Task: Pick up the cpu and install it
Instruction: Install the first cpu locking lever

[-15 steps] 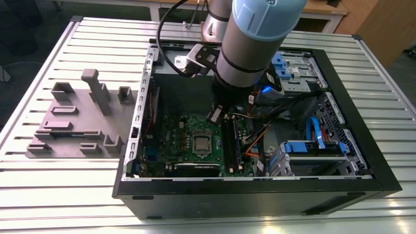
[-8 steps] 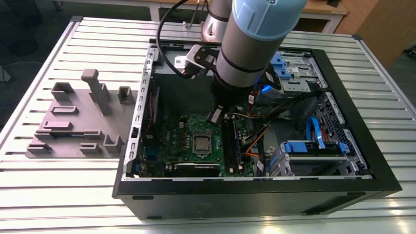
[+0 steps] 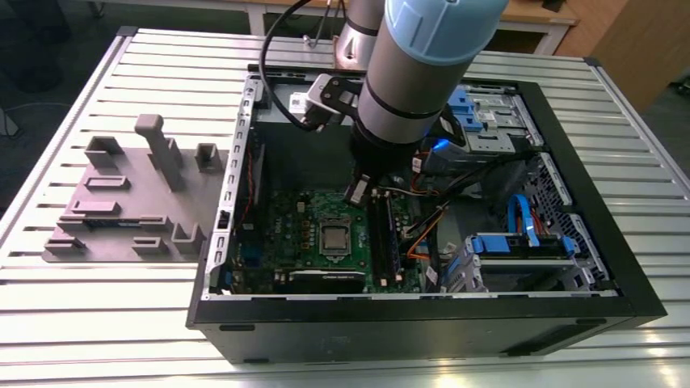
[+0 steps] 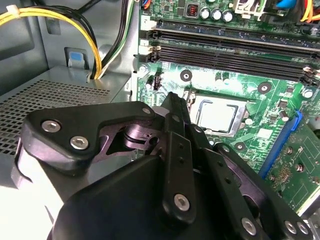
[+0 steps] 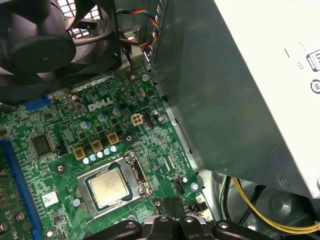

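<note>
The cpu [image 5: 106,187] lay flat in its socket [image 5: 136,172] on the board [image 5: 60,125], so seating looked done, the frame seemingly unlatched. The claw [image 3: 358,192] hung just above, beside it, touching nothing; it was shut, holding nothing. The case [image 3: 603,174] stood on the table [image 3: 129,319].

Ribbed silver aluminium-profile worktable [image 3: 129,73] spanning exterior view, slats running side to side. Pale wooden desk with white legs [image 3: 539,20] behind far edge. Brown wooden panel [image 3: 636,44] at exterior view's right. Dark floor [image 3: 44,48] at exterior view's left. Bright glare along near table edge.
</note>
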Motion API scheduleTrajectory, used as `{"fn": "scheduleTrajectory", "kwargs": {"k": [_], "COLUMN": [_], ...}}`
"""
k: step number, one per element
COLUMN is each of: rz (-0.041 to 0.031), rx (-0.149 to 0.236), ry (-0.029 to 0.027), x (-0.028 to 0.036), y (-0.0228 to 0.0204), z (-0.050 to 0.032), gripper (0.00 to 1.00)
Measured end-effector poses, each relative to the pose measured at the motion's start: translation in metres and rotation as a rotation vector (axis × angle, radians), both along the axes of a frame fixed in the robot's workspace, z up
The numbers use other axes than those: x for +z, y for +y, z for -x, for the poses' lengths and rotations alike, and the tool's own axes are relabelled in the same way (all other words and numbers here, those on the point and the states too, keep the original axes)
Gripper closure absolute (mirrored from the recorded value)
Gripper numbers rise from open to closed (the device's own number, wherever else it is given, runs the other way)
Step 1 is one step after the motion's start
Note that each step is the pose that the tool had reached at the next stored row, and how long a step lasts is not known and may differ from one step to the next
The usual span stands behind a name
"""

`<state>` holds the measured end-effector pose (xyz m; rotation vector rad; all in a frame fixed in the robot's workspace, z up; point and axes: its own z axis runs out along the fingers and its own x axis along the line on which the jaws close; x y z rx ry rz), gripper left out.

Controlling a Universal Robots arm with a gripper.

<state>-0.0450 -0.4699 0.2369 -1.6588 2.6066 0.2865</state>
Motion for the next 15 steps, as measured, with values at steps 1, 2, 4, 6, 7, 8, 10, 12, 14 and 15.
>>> {"fn": "scheduleTrajectory", "kwargs": {"k": [1, 2, 4, 6, 7, 8, 10, 12, 14, 15], "rz": [0.0001, 0.0002, 0.0002, 0.0039, 0.0076, 0.0093, 0.0117, 0.0136, 0.0154, 0.0171], "rx": [0.000, 0.000, 0.000, 0.000, 0.000, 0.000, 0.000, 0.003, 0.008, 0.010], "ry": [0.0000, 0.0001, 0.0001, 0.0002, 0.0002, 0.0001, 0.0000, -0.0003, -0.0012, -0.0018], "x": [0.0000, 0.0001, 0.0001, 0.0003, 0.0006, 0.0007, 0.0012, 0.0013, 0.0016, 0.0019], "y": [0.0000, 0.0000, 0.0000, 0.0000, 0.0000, -0.0001, -0.0001, 0.0000, -0.0003, -0.0003], "z": [0.0000, 0.0000, 0.0000, 0.0001, 0.0001, 0.0001, 0.0002, 0.0002, 0.0004, 0.0006], "gripper": [0.90, 0.90, 0.90, 0.90, 0.90, 0.90, 0.90, 0.90, 0.90, 0.90]}}
